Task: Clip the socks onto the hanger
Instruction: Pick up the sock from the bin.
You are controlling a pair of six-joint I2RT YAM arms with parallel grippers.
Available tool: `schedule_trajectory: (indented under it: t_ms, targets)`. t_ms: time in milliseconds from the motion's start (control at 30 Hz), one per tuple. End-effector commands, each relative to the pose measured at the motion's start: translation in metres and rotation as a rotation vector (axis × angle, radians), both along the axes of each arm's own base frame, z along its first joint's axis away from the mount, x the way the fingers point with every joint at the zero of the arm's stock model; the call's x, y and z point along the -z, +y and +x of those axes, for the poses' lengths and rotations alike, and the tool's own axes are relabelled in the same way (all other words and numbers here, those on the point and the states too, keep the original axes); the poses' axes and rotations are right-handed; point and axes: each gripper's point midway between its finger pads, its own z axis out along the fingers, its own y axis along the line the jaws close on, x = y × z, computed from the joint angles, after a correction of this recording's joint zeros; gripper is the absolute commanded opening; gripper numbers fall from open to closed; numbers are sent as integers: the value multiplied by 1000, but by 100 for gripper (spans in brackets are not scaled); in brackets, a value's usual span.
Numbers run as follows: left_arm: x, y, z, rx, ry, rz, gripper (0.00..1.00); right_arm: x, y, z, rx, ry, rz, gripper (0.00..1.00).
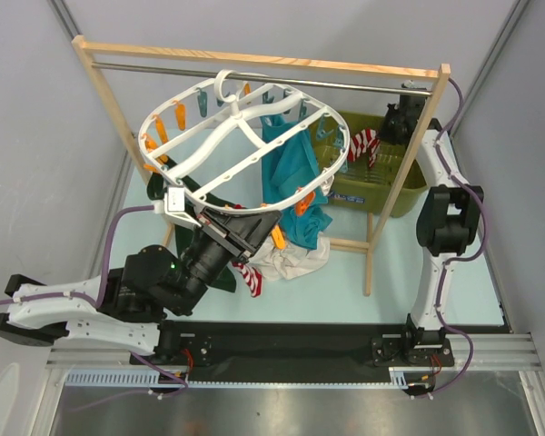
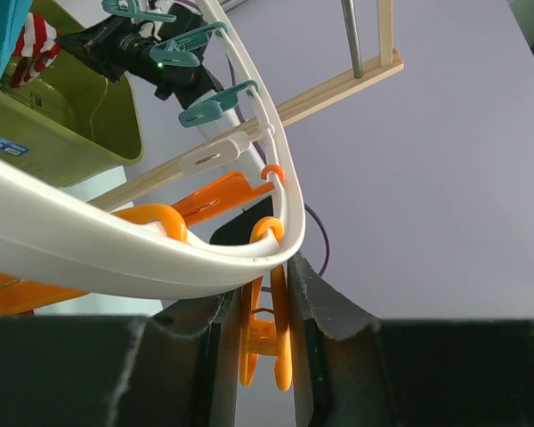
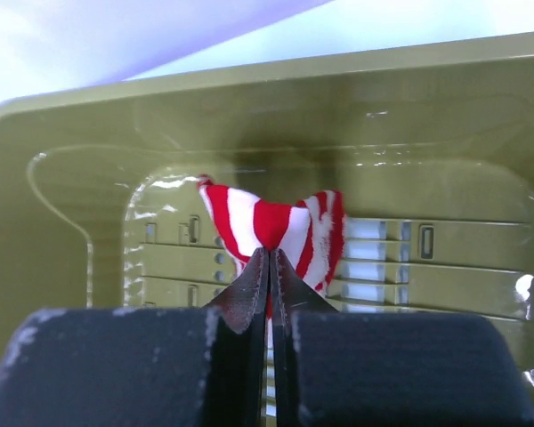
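Nearest the bases, the left gripper (image 2: 263, 298) reaches up to the near rim of the hanger (image 2: 89, 253), its jaws clamped on an orange clip (image 2: 269, 342) that hangs from that rim. Just below its wrist a second sock (image 1: 250, 277) dangles beside a pale cloth (image 1: 295, 259) (what holds it up is hidden). The hanger tilts from the wooden rack (image 1: 254, 59), with a teal garment (image 1: 286, 168) hanging through its right side. Farther right, the olive bin (image 3: 89, 178) sits on the table (image 1: 345, 282) beyond the rack's post. The right gripper (image 3: 269, 267) points into it, jaws pinched together on a striped sock (image 3: 249, 213) lifted off the bin's floor.
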Motion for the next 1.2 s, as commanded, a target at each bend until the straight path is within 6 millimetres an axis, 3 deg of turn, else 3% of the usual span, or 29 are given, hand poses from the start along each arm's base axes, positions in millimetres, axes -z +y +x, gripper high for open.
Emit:
schedule_trajectory:
  t_ms: [0, 33, 100, 133, 167, 200, 367, 467, 533, 667, 700, 767, 867, 967, 1133, 1167]
  targets:
    - [-3, 5, 0, 1, -3, 1, 0, -8, 4, 6, -29, -13, -76, 0]
    - [-2, 5, 0, 1, -2, 1, 0, 8, 5, 8, -43, 26, -99, 4]
    - [-1, 6, 0, 2, 0, 2, 0, 21, 7, 9, -67, 61, -160, 6]
    - [0, 5, 0, 4, 2, 1, 0, 37, 10, 9, -68, 105, -201, 5]
    - [0, 5, 0, 4, 3, 2, 0, 40, 9, 9, -59, 117, -231, 3]
    - [0, 6, 0, 5, 2, 0, 0, 45, -4, 4, 1, 157, -287, 0]
    - [-2, 8, 0, 1, 2, 1, 0, 1, -38, -3, 141, 88, -449, 0]
    - [-1, 9, 1, -5, 6, -4, 0, -13, -40, -3, 107, 66, -554, 5]
    - [1, 10, 1, -7, 10, -14, 0, -4, -40, -3, 86, 73, -562, 9]
    - [2, 9, 1, -4, 11, -10, 0, 34, -30, -6, 9, 141, -528, 17]
    - [1, 10, 1, -3, 13, -12, 0, 42, -22, -7, -19, 153, -508, 22]
    - [2, 10, 0, 0, 15, -10, 0, 45, -11, -7, -62, 148, -462, 25]
    - [3, 12, 0, 0, 19, -14, 0, 47, 15, -8, -127, 137, -331, 43]
    - [2, 12, 0, 0, 15, -13, 0, 37, 25, -11, -128, 133, -223, 63]
    - [2, 13, 1, -3, 7, -11, 0, -5, 21, -11, 39, 70, -66, 98]
    - [2, 13, 1, -1, 7, -13, 0, -19, 11, -10, 107, 43, -70, 100]
